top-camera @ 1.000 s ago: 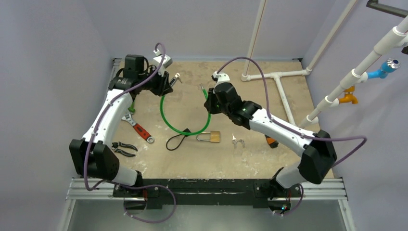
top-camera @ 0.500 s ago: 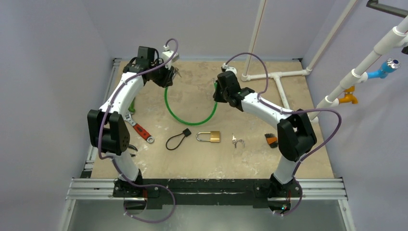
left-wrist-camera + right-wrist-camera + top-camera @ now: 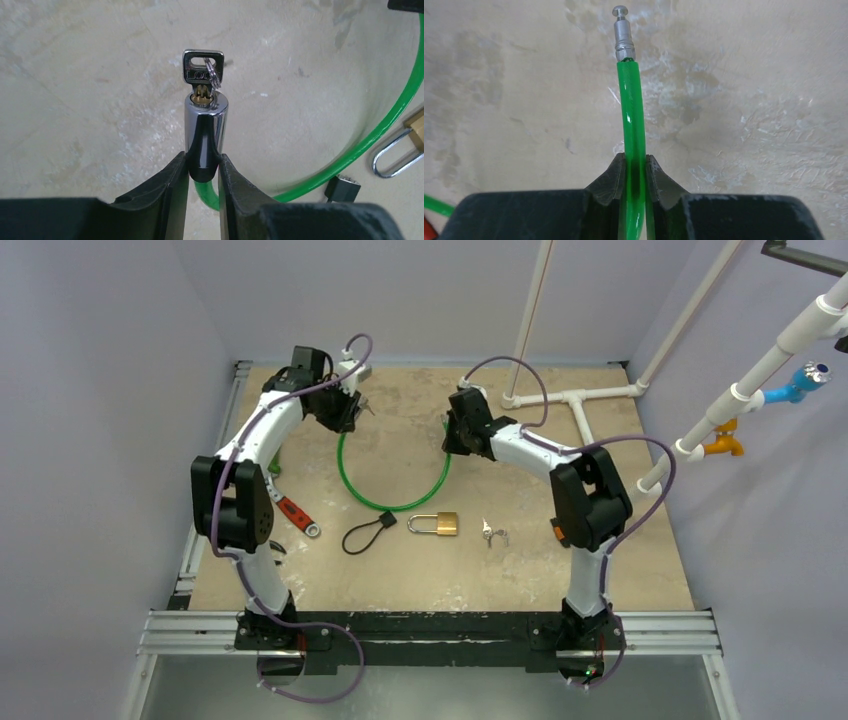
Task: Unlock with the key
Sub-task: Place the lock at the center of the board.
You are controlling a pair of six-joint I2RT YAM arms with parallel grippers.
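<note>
Chrome cylinder (image 3: pixel 205 120), key (image 3: pixel 202 67) inserted, clamped by left tool (image 3: pixel 204 159); right tool (image 3: pixel 635 159) clamps glossy green cable (image 3: pixel 630 110).

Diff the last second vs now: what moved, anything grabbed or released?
Both arms folded, elbows swinging inward; the right gripper shifted slightly right. The green plastic-coated cable's loop drew a little away from the brass padlock. Nothing grabbed or released: left gripper stays on the chrome lock cylinder with the silver key in it, right on the cable near its metal pin. Padlock, loose keys unmoved.
</note>
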